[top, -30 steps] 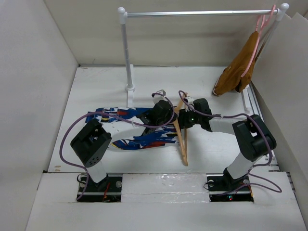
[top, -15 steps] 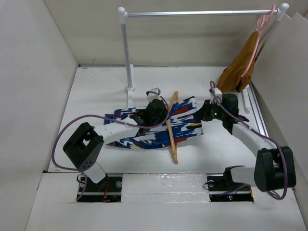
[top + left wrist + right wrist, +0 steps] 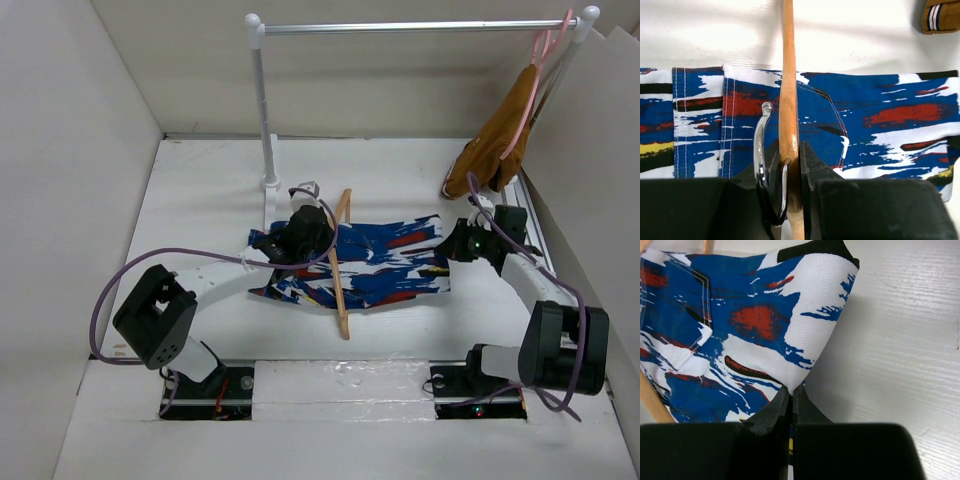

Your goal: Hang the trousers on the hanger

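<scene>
Left jaws: pinching the hanger (image 3: 788, 100) at its neck, beside its hook (image 3: 760, 150).
Right jaws: pressed together on an edge of the trousers (image 3: 765, 325).
Trousers: threaded through the hanger, over its bar, pulled by the right jaws.
My plan: pull low and evenly, with the hanger braced.

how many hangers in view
2. The wooden hanger crosses the trousers, held by the left gripper; the pink hanger hangs on the rail, right end, holding a brown garment.

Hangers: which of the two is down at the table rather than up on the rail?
The tan wooden hanger, lying across the blue trousers; the pink hanger hangs on the rail, carrying a brown garment.
</scene>
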